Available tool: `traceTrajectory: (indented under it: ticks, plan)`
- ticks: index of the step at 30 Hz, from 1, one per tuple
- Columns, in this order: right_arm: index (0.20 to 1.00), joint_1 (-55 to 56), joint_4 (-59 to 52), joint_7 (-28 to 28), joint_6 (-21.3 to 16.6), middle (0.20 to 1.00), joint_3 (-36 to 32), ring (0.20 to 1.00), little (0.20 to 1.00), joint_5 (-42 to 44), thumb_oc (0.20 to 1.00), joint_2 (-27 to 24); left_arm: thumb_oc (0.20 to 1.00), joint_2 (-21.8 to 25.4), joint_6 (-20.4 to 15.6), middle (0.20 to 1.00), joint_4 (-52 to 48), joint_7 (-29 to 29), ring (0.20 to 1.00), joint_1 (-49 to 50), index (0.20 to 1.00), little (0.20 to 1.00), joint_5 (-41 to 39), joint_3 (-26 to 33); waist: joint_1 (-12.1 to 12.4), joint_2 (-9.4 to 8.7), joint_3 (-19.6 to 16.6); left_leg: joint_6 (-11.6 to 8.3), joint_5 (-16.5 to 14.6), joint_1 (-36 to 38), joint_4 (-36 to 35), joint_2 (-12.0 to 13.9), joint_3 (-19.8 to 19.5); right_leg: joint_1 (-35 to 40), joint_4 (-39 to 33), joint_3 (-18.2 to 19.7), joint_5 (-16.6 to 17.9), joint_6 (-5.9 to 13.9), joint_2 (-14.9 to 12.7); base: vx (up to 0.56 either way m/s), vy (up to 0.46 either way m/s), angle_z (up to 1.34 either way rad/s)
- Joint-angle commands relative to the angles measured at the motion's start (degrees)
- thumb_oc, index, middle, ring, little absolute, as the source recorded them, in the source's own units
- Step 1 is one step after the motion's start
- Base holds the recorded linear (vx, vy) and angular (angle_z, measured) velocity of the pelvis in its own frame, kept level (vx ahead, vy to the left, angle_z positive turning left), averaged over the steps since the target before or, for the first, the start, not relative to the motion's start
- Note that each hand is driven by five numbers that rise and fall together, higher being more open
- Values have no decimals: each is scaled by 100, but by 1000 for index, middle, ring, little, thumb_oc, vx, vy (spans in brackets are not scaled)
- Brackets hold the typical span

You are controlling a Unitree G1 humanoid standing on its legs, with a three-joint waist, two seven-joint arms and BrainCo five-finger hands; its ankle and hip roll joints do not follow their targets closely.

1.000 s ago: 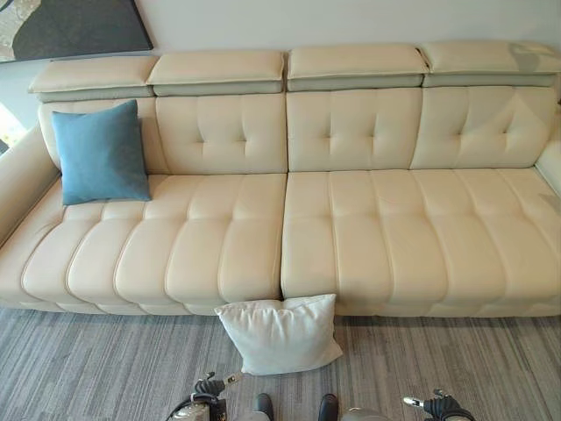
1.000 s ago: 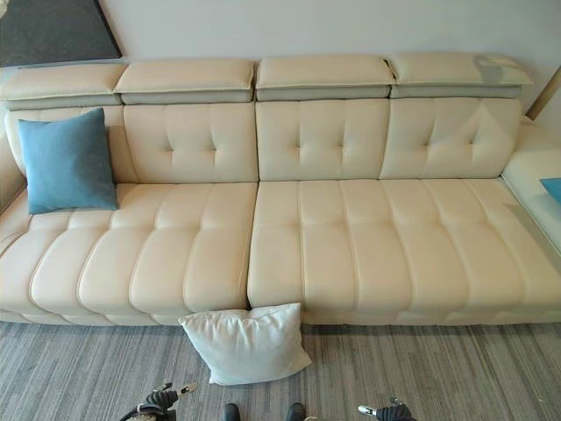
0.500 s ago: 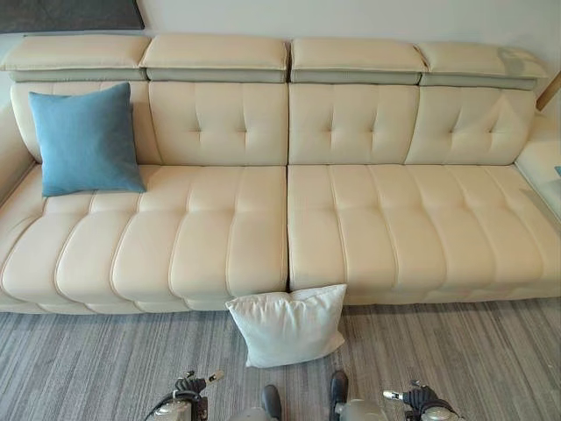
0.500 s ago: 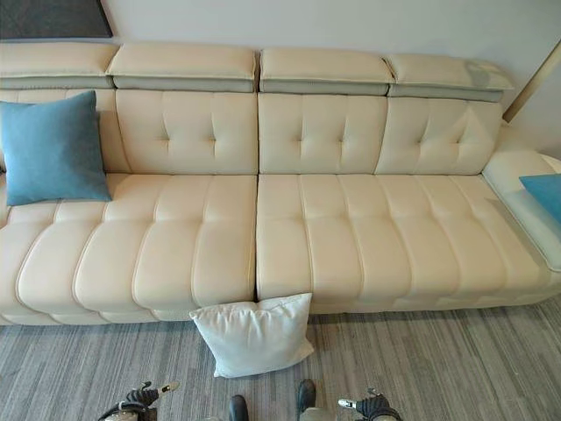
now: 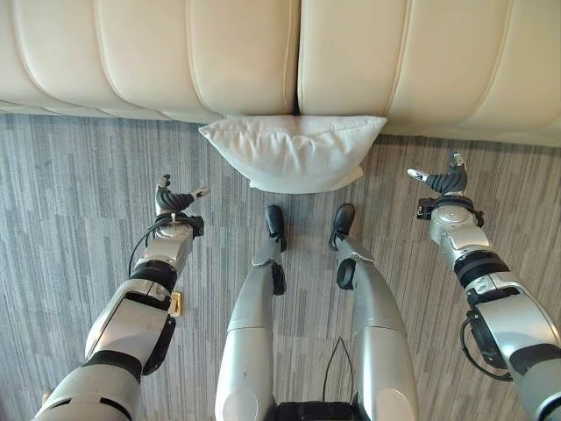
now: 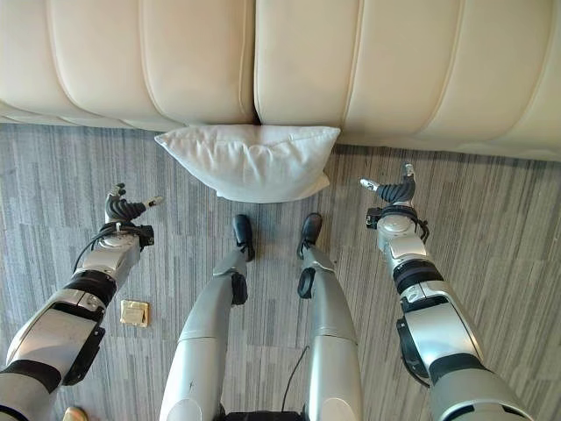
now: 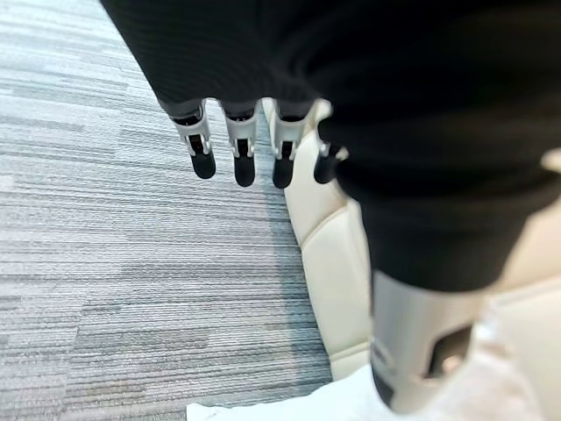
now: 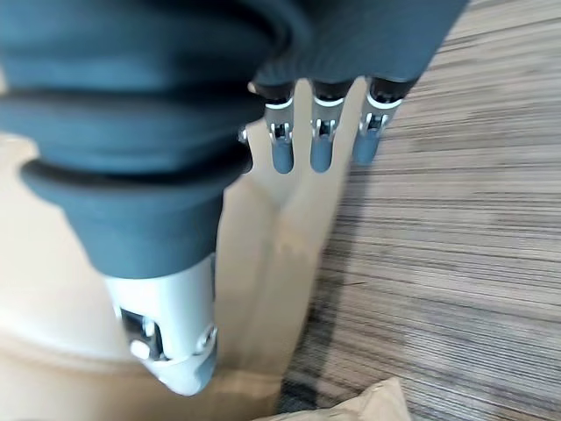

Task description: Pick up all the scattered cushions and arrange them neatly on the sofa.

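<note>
A white cushion [image 5: 294, 149] lies on the grey floor, its far edge leaning against the front of the cream sofa [image 5: 237, 53]. My left hand [image 5: 173, 206] hovers above the floor to the cushion's left and a little nearer to me, apart from it. My right hand [image 5: 443, 184] hovers to its right, also apart. Each is open, with relaxed fingers and nothing in them. The left wrist view has the fingers [image 7: 237, 162] hanging over the carpet, with the cushion's edge [image 7: 263, 409] at the bottom of the view. In the right wrist view the fingers [image 8: 317, 149] point at the sofa's base.
The sofa's front edge [image 6: 368, 132] runs across the whole far side. Grey striped carpet [image 5: 79, 193] stretches on both sides of the cushion. A small beige plate [image 6: 133, 312] lies on the floor under my left forearm.
The camera has tilted down and come closer, so the floor and the white cushion now lie right below. Both arms have come forward on either side of the cushion.
</note>
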Motion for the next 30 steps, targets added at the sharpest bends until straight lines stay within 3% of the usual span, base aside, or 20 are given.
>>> traceTrajectory:
  ticks: [1, 2, 5, 8, 9, 10, 11, 12, 14, 19, 23, 27, 30]
  plan:
    - [1000, -63, -334, -291, -391, 1000, 275, 1000, 1000, 228, 1000, 180, 1000, -151, -208, 1000, 88, 233, 1000, -135, 1000, 1000, -454, 116, -69, -24, -393, -225, -790, -394, 760, -13, -126, -284, 379, 546, -699, 537, -111, 119, 24, 17]
    - [1000, -464, -363, -313, -416, 1000, 524, 1000, 1000, 283, 1000, 309, 1000, -251, -227, 1000, 10, 220, 1000, -550, 1000, 1000, -497, -129, -88, -34, -394, -204, -880, -903, 1169, -50, -128, -823, 786, 655, -788, 505, -146, 107, 18, 14]
    - [1000, -958, -455, -183, -600, 1000, 864, 1000, 1000, 646, 1000, 708, 1000, -677, -337, 1000, -317, 143, 1000, -1088, 1000, 1000, -614, -560, -106, -30, -394, -136, -1175, -1544, 1942, -133, -161, -1524, 1583, 831, -1066, 428, -137, 99, 24, -1]
    - [1000, -1218, -336, -41, -694, 1000, 969, 1000, 1000, 864, 1000, 793, 1000, -867, -392, 1000, -433, 50, 1000, -1370, 1000, 1000, -735, -739, -106, -19, -394, -89, -1297, -1911, 2362, -171, -190, -1903, 2007, 909, -1194, 384, -162, 73, -13, 1]
    - [827, -1436, -238, 123, -733, 827, 1075, 827, 827, 1033, 827, 817, 1000, -1030, -472, 1000, -615, -116, 1000, -1555, 1000, 1000, -950, -901, -112, -14, -398, -50, -1392, -2148, 2680, -221, -217, -2140, 2306, 964, -1300, 338, -153, 69, -22, 5]
    - [702, -1452, -223, 132, -737, 702, 1075, 702, 702, 1041, 702, 812, 931, -1030, -472, 931, -612, -118, 931, -1566, 931, 931, -953, -902, -114, -11, -406, -49, -1408, -2186, 2716, -223, -218, -2177, 2343, 967, -1318, 338, -158, 64, -23, 8]
    - [369, -1524, -156, 198, -774, 369, 1091, 369, 369, 1158, 369, 832, 620, -1080, -472, 620, -686, -195, 620, -1647, 620, 620, -994, -994, -109, -1, -406, -35, -1447, -2284, 2844, -240, -245, -2279, 2470, 1003, -1364, 313, -148, 49, -18, 10]
    - [200, -1645, -118, 248, -825, 200, 1102, 200, 200, 1251, 200, 851, 517, -1168, -479, 517, -838, -293, 517, -1792, 517, 517, -1040, -1151, -113, 6, -405, -15, -1491, -2422, 2994, -271, -278, -2421, 2630, 1042, -1414, 284, -141, 64, -22, 7]
    - [200, -1713, -112, 359, -944, 200, 1055, 200, 200, 1480, 200, 864, 200, -1289, -579, 200, -1128, -382, 200, -1905, 200, 200, -1044, -1294, -114, 24, -427, 13, -1575, -2630, 3228, -298, -302, -2641, 2857, 1093, -1511, 275, -133, 67, -20, 11]
    - [200, -1669, -376, 542, -1310, 200, 849, 200, 200, 1835, 200, 974, 200, -1387, -769, 200, -1625, -509, 200, -1965, 200, 200, -1078, -1389, -109, 33, -569, 58, -1749, -2969, 3686, -335, -297, -2996, 3255, 1199, -1674, 239, -99, 57, -10, 5]
    - [200, -1538, -680, 546, -1409, 200, 840, 200, 200, 1750, 200, 1037, 200, -1401, -843, 200, -1952, -500, 200, -1845, 200, 200, -1011, -1411, -130, 11, -662, 58, -1760, -2938, 3637, -336, -270, -2990, 3217, 1208, -1648, 243, -69, 9, -3, 0]
    - [200, -1204, -1155, 448, -1473, 200, 743, 200, 200, 1343, 200, 1171, 200, -1536, -969, 200, -2498, -421, 200, -1568, 200, 200, -894, -1332, -185, -10, -847, 9, -1564, -2567, 2971, -372, -291, -2624, 2608, 1135, -1401, 339, -25, -62, -3, -5]
    - [200, -758, -1488, 432, -1463, 200, 622, 200, 200, 1124, 200, 1337, 200, -1755, -981, 200, -2765, -305, 200, -1114, 200, 200, -671, -1188, -207, 1, -934, -133, -1136, -1604, 1694, -342, -307, -1644, 1368, 977, -973, 477, 37, -165, -11, -12]
